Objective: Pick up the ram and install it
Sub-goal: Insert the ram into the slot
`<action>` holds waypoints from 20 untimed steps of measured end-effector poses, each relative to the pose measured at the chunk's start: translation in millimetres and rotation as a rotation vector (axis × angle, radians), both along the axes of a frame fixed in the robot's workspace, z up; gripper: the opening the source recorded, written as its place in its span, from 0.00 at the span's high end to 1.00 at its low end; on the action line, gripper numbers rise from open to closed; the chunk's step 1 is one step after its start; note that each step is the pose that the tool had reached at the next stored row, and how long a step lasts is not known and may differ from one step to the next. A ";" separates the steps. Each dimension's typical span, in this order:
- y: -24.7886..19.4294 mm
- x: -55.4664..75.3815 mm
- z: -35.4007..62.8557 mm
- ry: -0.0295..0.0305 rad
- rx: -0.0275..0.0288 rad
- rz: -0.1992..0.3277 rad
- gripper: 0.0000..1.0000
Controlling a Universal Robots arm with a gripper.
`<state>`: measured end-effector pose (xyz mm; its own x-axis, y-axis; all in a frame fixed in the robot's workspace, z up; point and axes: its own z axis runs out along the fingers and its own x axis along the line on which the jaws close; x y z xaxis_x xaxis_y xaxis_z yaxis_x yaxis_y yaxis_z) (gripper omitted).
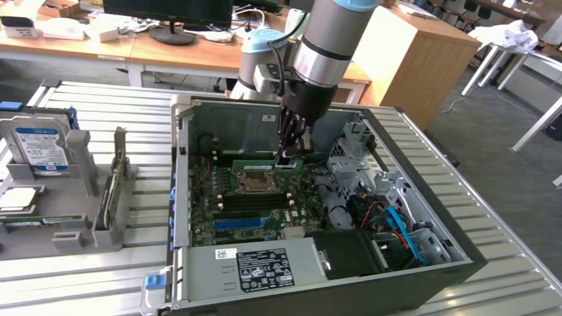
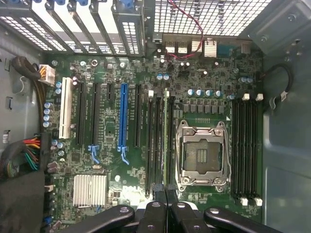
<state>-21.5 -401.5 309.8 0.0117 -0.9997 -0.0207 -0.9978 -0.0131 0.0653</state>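
Note:
The ram (image 1: 259, 162) is a thin green stick held on edge in the air above the motherboard, inside the open computer case (image 1: 422, 197). In the wrist view the ram (image 2: 167, 141) shows edge-on as a narrow green line beside the socket (image 2: 201, 155). My gripper (image 1: 288, 159) reaches straight down into the case, at the end of the ram toward the exterior view's right. Its black fingers (image 2: 156, 208) are shut together, tips right at the ram's upper edge. They pinch the ram.
Black memory slots (image 2: 248, 145) lie on the socket's near side, and a blue expansion slot (image 2: 122, 116) beyond them. The power supply (image 1: 263, 266) fills the case's near side; orange and blue cables (image 1: 395, 220) run by the drive cage. A hard drive (image 1: 39, 148) stands in a grey holder outside.

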 end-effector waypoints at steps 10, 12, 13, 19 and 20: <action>-10.3 -1.2 0.1 0.0000 -0.0001 0.000 0.88; -13.1 -1.6 0.0 0.0000 0.0000 0.000 0.88; -14.7 -1.8 0.1 0.0000 -0.0001 0.000 0.88; -18.4 -2.3 0.0 0.0000 -0.0001 0.000 0.88; -18.4 -2.3 0.0 0.0000 -0.0001 0.000 0.88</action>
<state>-23.8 -419.9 309.9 0.0117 -0.9997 -0.0206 -0.9978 -0.0130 0.0653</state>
